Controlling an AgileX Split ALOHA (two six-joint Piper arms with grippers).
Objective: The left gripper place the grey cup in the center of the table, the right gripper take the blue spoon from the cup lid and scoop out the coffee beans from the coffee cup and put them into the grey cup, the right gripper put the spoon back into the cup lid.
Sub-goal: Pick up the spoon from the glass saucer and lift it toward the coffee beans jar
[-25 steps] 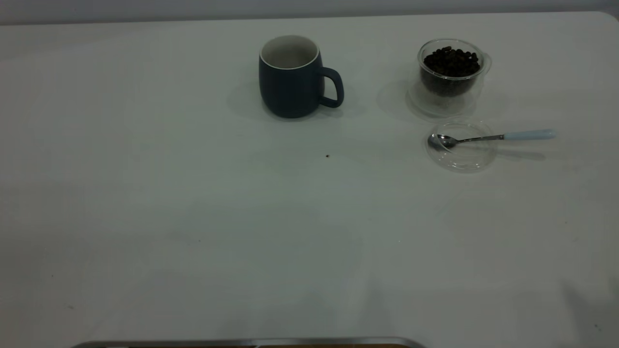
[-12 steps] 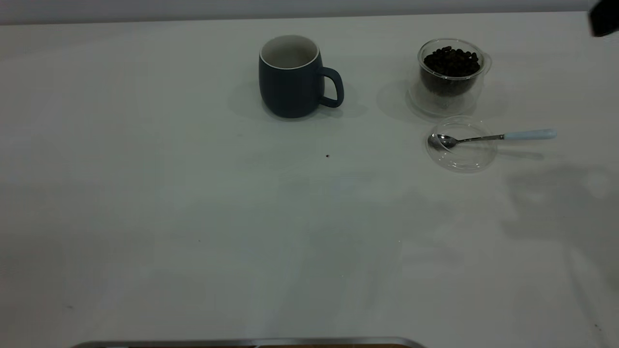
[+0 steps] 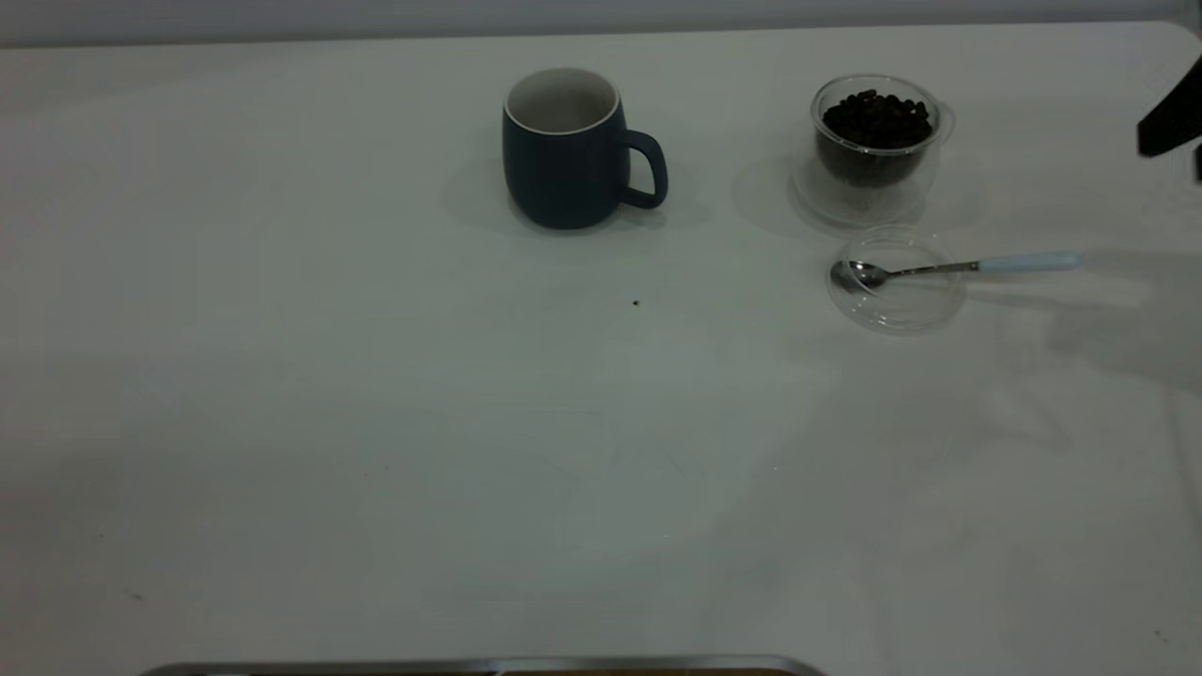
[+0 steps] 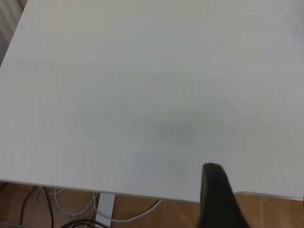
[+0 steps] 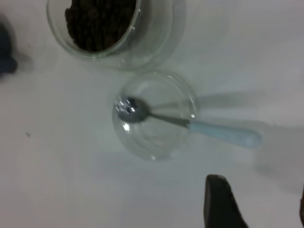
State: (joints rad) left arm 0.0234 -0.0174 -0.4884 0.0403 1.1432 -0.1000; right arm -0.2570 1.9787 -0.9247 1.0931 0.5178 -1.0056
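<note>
Your right gripper (image 3: 1172, 127) is hanging at the far right edge of the exterior view, above the table (image 3: 376, 422), with only a dark tapering tip showing. It is sitting higher than the blue spoon (image 3: 948, 268) and out beyond its handle end, well apart from it. In the right wrist view one black fingertip (image 5: 219, 202) is showing and a sliver of the other at the frame's edge, so the fingers are standing apart with nothing between them.

Your left gripper (image 4: 217, 197) is staying back over the table's near edge; only one dark finger is showing, but it is set open, and it is carrying nothing visible.

Compared with half a second ago, you are seeing the right gripper lower along the right edge, and its shadow is now falling closer to the spoon's handle.

The spoon is lying with its bowl in the cup lid (image 3: 895, 282) and its pale handle sticking out over the rim. The coffee cup (image 3: 876, 141) is standing just behind the lid, full of coffee beans (image 3: 877, 117). The grey cup (image 3: 568, 147) is standing upright near the table's middle, handle towards the coffee cup.
</note>
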